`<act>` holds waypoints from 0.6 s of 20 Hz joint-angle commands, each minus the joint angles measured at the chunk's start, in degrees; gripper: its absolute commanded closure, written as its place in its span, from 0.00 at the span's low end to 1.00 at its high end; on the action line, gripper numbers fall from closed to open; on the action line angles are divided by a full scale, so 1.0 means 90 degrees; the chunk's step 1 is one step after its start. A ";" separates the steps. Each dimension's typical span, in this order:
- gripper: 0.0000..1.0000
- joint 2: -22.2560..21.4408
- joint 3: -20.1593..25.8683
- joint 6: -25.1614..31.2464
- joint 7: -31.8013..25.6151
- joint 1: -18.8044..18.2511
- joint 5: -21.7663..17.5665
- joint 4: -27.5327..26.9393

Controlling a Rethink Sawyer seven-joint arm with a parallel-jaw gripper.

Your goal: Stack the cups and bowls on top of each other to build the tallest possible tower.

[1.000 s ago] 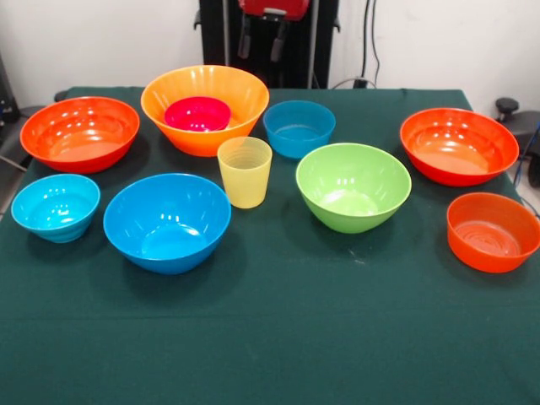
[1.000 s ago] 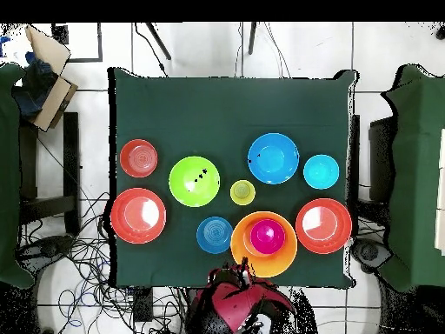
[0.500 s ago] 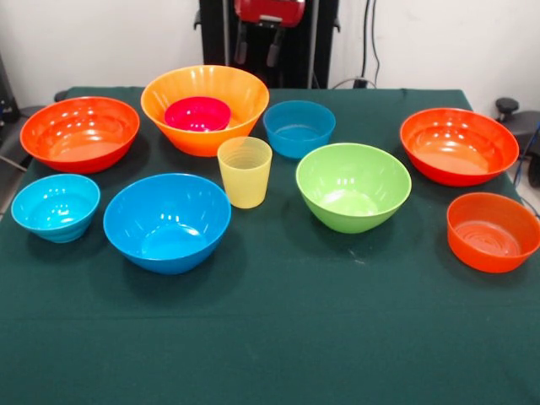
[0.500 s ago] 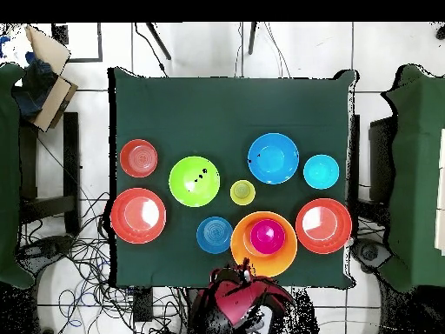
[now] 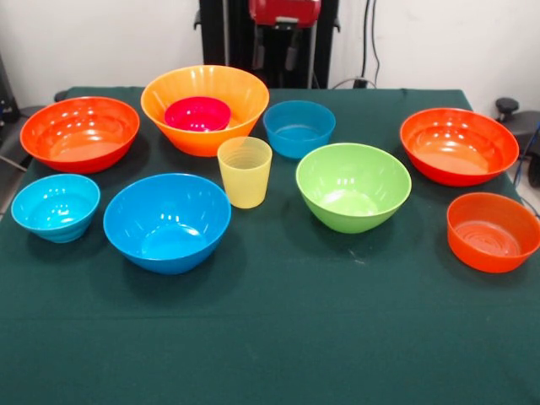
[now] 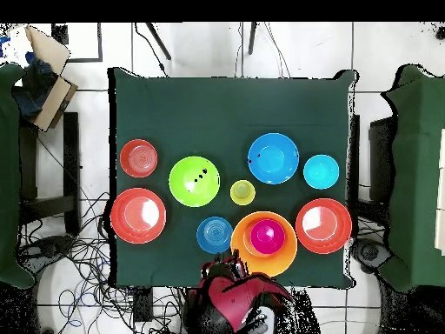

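Across the green-clothed counter (image 5: 278, 337) ten vessels stand, all upright and mouth-up. At the far side sits the large light-orange bowl (image 5: 205, 126), base of the tower, with the small magenta bowl (image 5: 197, 113) nested inside it; nothing else is stacked. Just beside it to the right stands a small blue bowl (image 5: 299, 127). The pale-yellow tumbler (image 5: 245, 171) stands alone near the middle, close in front of the orange bowl but apart from it. A large blue bowl (image 5: 167, 221) and a cyan bowl (image 5: 56, 207) lie at left front, with a red-orange bowl (image 5: 80, 132) behind the cyan one. The lime green bowl (image 5: 353, 186) sits right of the tumbler; farther right are a second red-orange bowl (image 5: 459, 144) and a smaller orange bowl (image 5: 493, 231) in front of it. Gripper (image 5: 283, 52) hangs drawn back above the far edge of the counter, holding nothing; its fingers (image 5: 292, 56) stand apart, moderately wide.
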 commanded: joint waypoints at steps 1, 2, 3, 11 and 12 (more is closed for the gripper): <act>0.00 -0.0743 0.1500 0.0226 0.0542 -0.0220 -0.0107 0.0437; 0.00 -0.0682 0.1413 0.0210 0.0542 -0.0100 -0.0033 0.0380; 0.00 -0.0620 0.1327 0.0193 0.0541 0.0019 0.0041 0.0323; 0.00 0.0573 0.0273 -0.0561 0.0687 0.1246 0.0527 -0.0535; 0.00 0.0747 0.0193 -0.0684 0.0692 0.1349 0.0585 -0.0641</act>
